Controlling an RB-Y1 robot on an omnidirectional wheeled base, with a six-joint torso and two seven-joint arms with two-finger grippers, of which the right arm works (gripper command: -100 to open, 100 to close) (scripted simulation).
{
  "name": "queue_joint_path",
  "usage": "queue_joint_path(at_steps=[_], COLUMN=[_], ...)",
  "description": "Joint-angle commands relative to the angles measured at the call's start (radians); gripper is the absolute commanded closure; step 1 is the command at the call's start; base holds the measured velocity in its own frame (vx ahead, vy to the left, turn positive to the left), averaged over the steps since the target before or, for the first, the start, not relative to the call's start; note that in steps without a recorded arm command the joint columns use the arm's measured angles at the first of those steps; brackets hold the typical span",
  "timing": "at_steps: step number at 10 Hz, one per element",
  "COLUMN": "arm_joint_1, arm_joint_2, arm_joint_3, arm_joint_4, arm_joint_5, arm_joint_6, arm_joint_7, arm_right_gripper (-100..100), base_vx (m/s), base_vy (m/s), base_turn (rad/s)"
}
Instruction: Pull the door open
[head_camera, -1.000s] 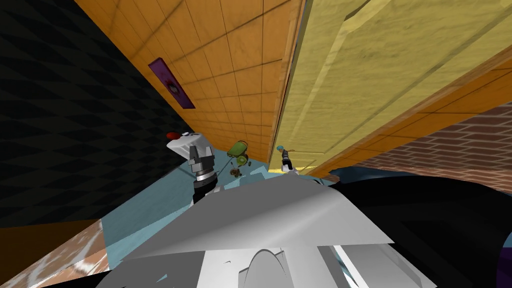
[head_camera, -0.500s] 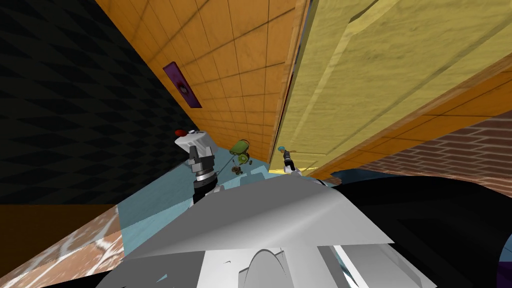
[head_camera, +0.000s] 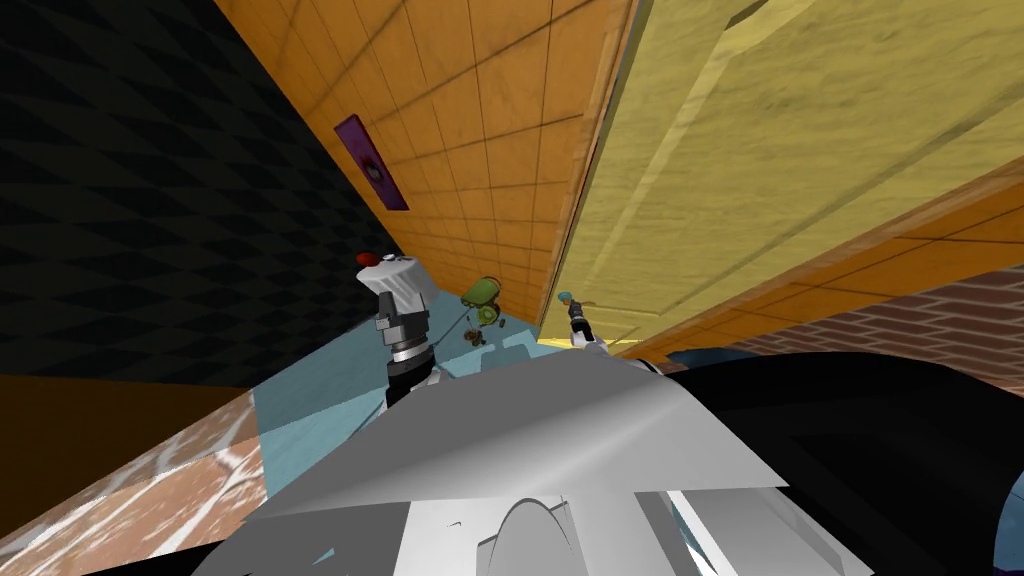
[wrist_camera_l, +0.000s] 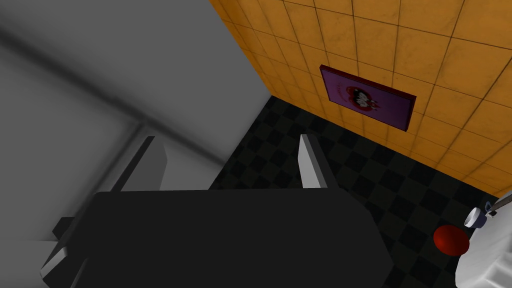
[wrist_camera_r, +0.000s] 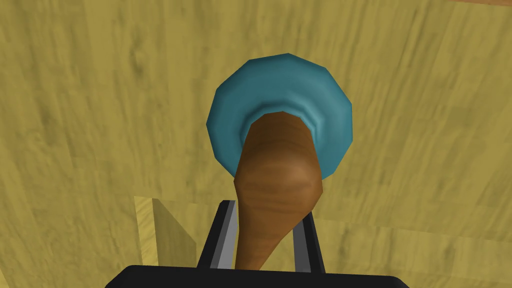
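Right at the centre of the head view, the right gripper (head_camera: 577, 326) meets the door (head_camera: 780, 150). In the right wrist view that gripper (wrist_camera_r: 265, 216) is clenched on the one handle (wrist_camera_r: 277, 175). Its two fingers (wrist_camera_r: 226, 225) press the sides of the brown lever. The lever springs from a single blue rosette (wrist_camera_r: 280, 85) set flat on the yellow door (wrist_camera_r: 100, 100).

The door fills the upper right of the head view, and its handle (head_camera: 566, 298) sits low, just above the gripper. One orange tiled wall (head_camera: 480, 120) lies left of the door, with a thin dark seam between them. It carries one purple picture (head_camera: 372, 162).

The left arm (head_camera: 405, 340) rises at centre left, well apart from the door. The left gripper (wrist_camera_l: 230, 160) is released, its two fingers spread, with a grey surface and a black checkered wall (wrist_camera_l: 300, 200) behind them.

One small green object (head_camera: 482, 292) sits on the blue floor (head_camera: 330, 400), between the arms and near the door's lower corner. A brick wall (head_camera: 900, 310) shows at right.
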Motion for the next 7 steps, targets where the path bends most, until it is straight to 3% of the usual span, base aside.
queue_joint_path(at_steps=[1, 7], arm_joint_1=[0.005, 0.026], arm_joint_2=[0.004, -0.006], arm_joint_3=[0.009, 0.039], arm_joint_4=[-0.004, -0.035], arm_joint_5=[0.004, 0.018], arm_joint_6=[0.001, 0.001], arm_joint_7=[-0.004, -0.034], arm_right_gripper=[100, 100], base_vx=[-0.234, -0.267], base_vy=[-0.071, -0.057], base_turn=[0.158, 0.193])
